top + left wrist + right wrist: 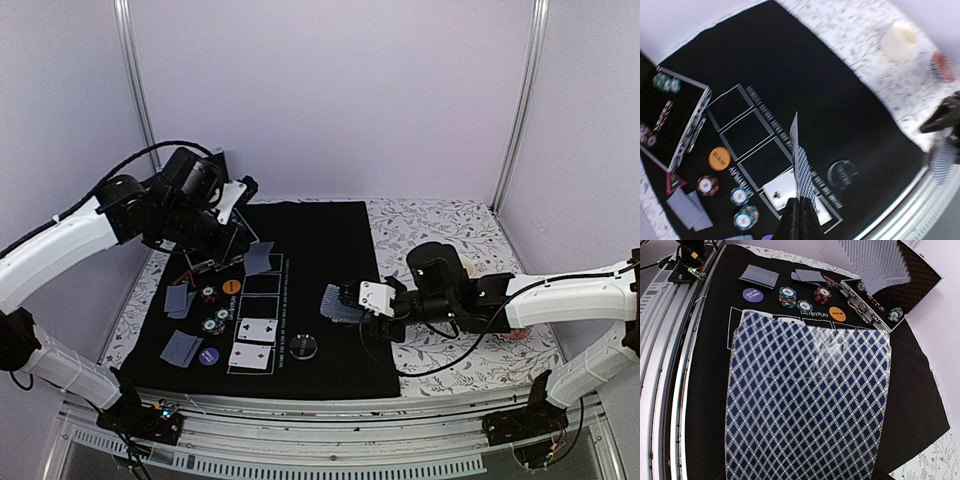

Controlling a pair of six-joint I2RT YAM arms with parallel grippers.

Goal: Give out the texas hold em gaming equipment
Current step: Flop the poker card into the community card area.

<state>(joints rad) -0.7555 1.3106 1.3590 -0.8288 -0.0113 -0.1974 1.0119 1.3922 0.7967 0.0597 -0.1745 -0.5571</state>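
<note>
My left gripper [801, 202] is shut on one playing card [802, 165], held edge-up above the printed boxes of the black mat [320, 240]. From above, that card [262, 257] hangs over the top boxes. Two face-up cards [255, 343] lie in the lower boxes. My right gripper [352, 300] is shut on a deck of lattice-backed cards [807, 400] that hides its fingers. Striped chips [217, 320], an orange disc [231, 287], a purple disc [207, 355] and a clear disc [305, 346] lie on the mat. A red triangle marker [674, 182] sits by the face-down cards [180, 298].
An open chip case [675, 120] stands at the mat's far left corner. More face-down cards [182, 347] lie at the near left. A cream cup [899, 40] and a small reddish dish [943, 66] stand on the patterned cloth at the right, behind my right arm.
</note>
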